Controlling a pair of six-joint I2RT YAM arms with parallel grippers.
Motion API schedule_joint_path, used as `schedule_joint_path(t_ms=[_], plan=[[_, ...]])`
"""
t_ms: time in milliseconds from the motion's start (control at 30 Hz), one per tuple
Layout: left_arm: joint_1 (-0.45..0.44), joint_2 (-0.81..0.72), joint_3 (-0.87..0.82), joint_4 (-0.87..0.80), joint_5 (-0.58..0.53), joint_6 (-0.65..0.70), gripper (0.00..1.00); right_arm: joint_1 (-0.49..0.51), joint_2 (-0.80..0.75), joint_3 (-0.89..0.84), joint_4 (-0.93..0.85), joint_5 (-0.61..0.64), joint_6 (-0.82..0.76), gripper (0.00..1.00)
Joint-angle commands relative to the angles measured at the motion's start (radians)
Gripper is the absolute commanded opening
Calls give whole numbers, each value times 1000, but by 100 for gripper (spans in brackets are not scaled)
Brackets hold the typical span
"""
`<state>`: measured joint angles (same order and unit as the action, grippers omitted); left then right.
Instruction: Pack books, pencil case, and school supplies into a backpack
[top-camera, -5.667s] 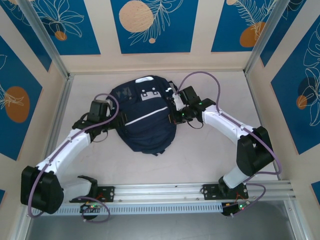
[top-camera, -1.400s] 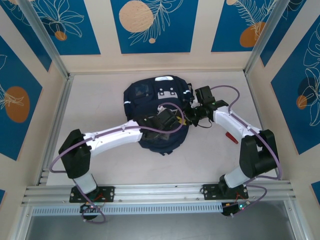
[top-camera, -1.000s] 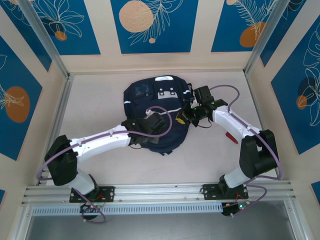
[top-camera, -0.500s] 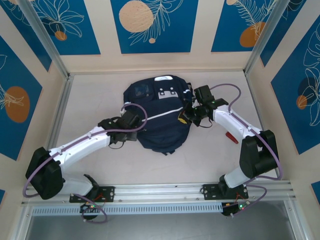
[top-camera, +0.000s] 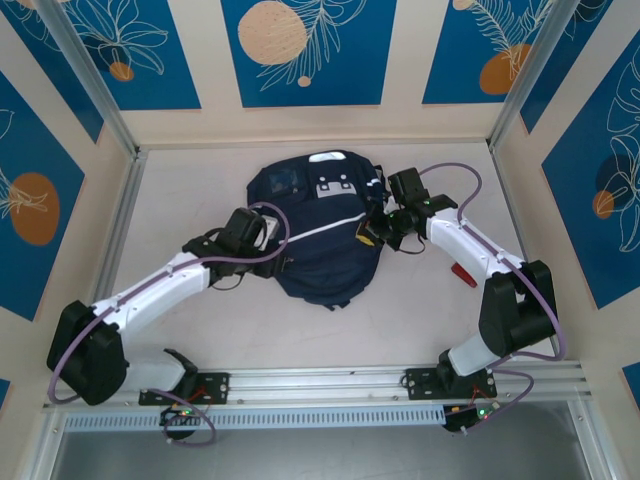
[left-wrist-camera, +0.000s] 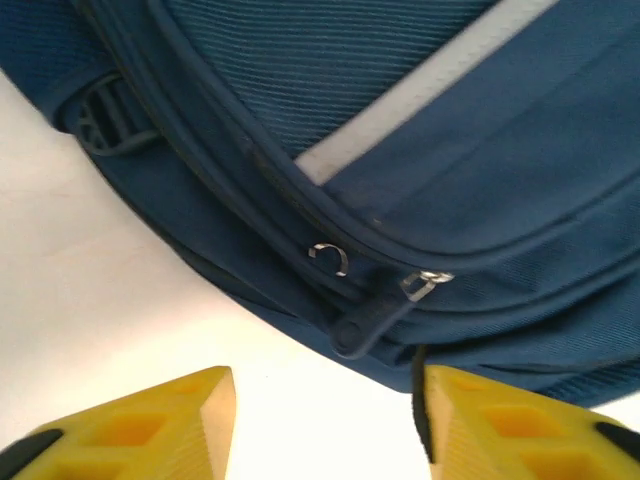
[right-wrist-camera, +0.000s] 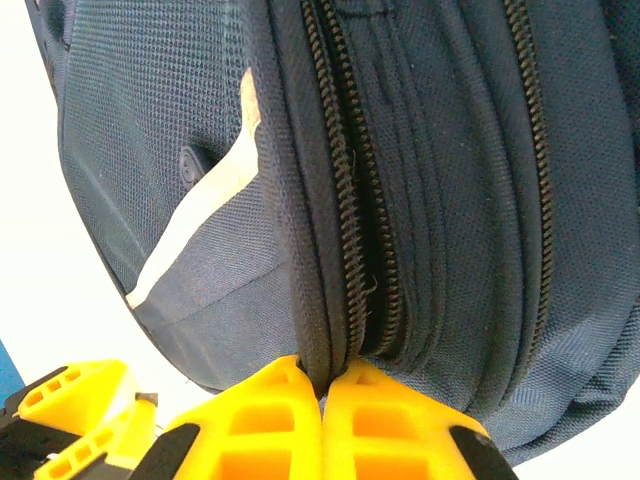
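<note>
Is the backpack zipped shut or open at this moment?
Partly open, as far as shown: the backpack lies flat, zipper teeth parted in the right wrist view, zipper pull beside a closed seam in the left.

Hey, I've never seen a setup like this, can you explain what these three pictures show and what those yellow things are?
You're seeing two white robot arms, a left arm and a right arm, bolted at the near edge of a pale table. The wide picture looks down from above; the two close-ups come from cameras on the arms' wrists. The yellow blocks are pincer fingers. On the table lies a large dark navy fabric backpack with thin white stripes, and near the right arm a small red object. The left pincer is open, facing a dark zipper pull, holding nothing. The right pincer is shut, pinching the backpack's fabric beside a zipper.
</note>
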<state>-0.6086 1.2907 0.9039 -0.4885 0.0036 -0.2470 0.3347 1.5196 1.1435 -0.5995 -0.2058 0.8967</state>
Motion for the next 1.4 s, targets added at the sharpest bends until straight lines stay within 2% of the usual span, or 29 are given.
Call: schedule_joint_path(t_ms=[0,133,367,500,733,867,1067,1200,1367], plan=[[-1,-6,-23,24,93,138,58,1,-14,43,-25,3,-33,2],[-3,57,0,16,74,186,59,-1,-13,48,-28,5,-32,2],[-3,171,67,21,111,215,47,-2,-15,44,-28,3,-29,2],[-3,177,80,34,102,216,35,-1,-17,43,-28,6,-30,1],[-3,145,81,-10,23,223,1,-6,-21,42,-44,40,-35,1],[-3,129,72,-68,-3,207,0,-5,-21,47,-70,90,-38,0],[-3,99,54,-143,-108,138,0,-6,-26,57,-110,180,-46,0],[-1,89,61,-136,-205,84,0,-5,-20,65,-102,164,-62,0],[3,163,120,-115,-305,18,0,9,-19,69,-75,117,-101,0]])
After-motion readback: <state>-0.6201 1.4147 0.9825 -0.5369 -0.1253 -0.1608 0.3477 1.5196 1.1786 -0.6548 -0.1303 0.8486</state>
